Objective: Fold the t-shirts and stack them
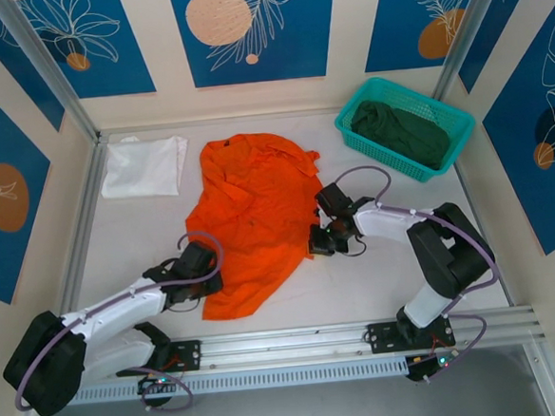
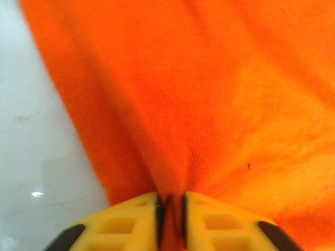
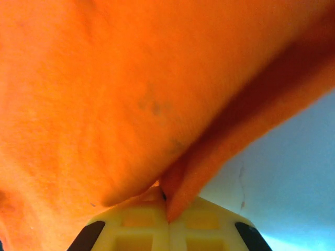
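**Both grippers bite the orange shirt's edges**

The orange t-shirt [image 1: 254, 214] lies crumpled mid-table. The left gripper [image 2: 170, 203] is clamped on a fold at the shirt's 8 o'clock edge, the right gripper [image 3: 164, 197] on its 4 o'clock edge. The white t-shirt [image 1: 144, 167] lies at 10 o'clock, the green t-shirt [image 1: 401, 133] in the basket [image 1: 363, 97] at 2. Both bites look thin, so an uneven pull could slip the cloth free or twist it.

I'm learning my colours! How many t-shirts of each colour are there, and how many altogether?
orange t-shirt: 1
white t-shirt: 1
dark green t-shirt: 1
Total: 3
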You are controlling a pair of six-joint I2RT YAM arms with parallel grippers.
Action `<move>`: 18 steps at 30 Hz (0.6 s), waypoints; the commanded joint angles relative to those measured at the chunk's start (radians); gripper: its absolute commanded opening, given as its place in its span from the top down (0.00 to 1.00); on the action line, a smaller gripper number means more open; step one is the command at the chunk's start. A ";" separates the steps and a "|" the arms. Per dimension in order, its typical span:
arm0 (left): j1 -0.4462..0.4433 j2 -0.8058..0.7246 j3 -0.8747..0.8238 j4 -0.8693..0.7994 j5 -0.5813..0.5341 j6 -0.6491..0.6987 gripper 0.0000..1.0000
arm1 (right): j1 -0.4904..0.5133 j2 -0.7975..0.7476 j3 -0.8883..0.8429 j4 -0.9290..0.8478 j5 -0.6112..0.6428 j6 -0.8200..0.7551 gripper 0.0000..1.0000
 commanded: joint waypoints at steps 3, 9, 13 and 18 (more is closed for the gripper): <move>-0.044 -0.049 -0.055 0.047 0.043 -0.071 1.00 | -0.021 -0.080 0.247 -0.204 0.175 -0.085 1.00; -0.177 -0.143 -0.092 0.132 -0.014 -0.207 1.00 | -0.083 -0.061 0.675 -0.463 0.292 -0.158 1.00; -0.312 -0.145 -0.102 0.236 -0.085 -0.305 1.00 | -0.131 0.015 0.927 -0.583 0.332 -0.192 1.00; -0.495 0.017 0.013 0.342 -0.119 -0.319 1.00 | -0.245 0.230 1.238 -0.728 0.369 -0.227 0.94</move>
